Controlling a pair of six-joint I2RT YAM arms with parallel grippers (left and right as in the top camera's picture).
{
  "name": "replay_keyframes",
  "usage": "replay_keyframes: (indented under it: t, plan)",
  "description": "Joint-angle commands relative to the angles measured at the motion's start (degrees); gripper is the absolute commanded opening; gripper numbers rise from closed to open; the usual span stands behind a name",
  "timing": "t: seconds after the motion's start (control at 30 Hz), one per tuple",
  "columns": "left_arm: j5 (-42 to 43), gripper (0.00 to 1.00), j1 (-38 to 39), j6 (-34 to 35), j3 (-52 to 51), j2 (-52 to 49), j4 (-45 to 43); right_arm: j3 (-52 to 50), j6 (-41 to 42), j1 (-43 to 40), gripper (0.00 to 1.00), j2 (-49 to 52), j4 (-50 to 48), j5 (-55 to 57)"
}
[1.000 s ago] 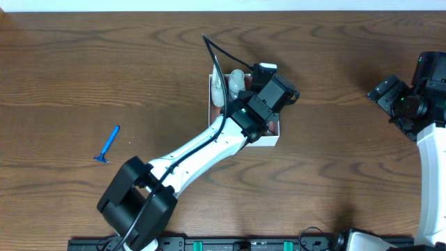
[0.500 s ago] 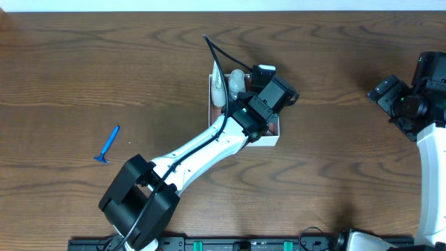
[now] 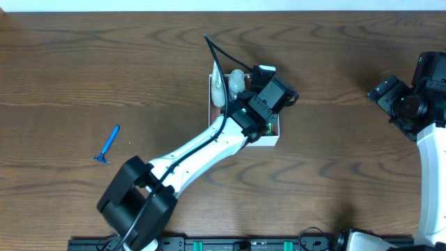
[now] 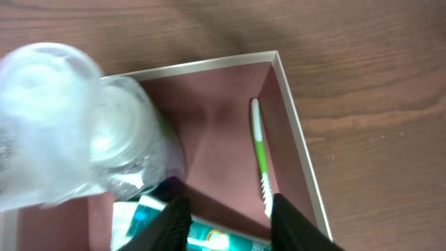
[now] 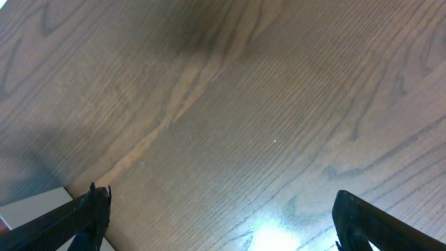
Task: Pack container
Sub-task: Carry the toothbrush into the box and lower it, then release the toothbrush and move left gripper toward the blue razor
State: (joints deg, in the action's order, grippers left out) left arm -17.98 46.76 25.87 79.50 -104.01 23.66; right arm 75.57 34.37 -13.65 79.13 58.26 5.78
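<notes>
The container [image 3: 269,141] is a square shallow box with white walls and a pinkish-brown inside [image 4: 216,115]. In the left wrist view it holds a green and white toothbrush [image 4: 260,152] along its right wall, clear plastic bottles [image 4: 77,118] at the left, and a teal toothpaste tube [image 4: 216,237] at the bottom. My left gripper [image 3: 268,101] hangs over the container; in the left wrist view it [image 4: 233,226] is open, with the tube lying below between its fingers. A blue razor [image 3: 107,145] lies on the table far left. My right gripper [image 5: 223,230] is wide open over bare wood.
The bottles also show at the container's back left in the overhead view [image 3: 233,82]. The left arm covers most of the container and runs to its base [image 3: 136,206] at the front. The right arm [image 3: 411,101] stands at the far right edge.
</notes>
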Motion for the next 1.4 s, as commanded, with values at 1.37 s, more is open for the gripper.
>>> replay_keyframes:
  t: [1.37]
  plan:
    - [9.0, 0.80, -64.3, -6.2, 1.7, 5.6, 39.1, 0.8, 0.9, -0.3, 0.99, 0.0, 0.0, 0.0]
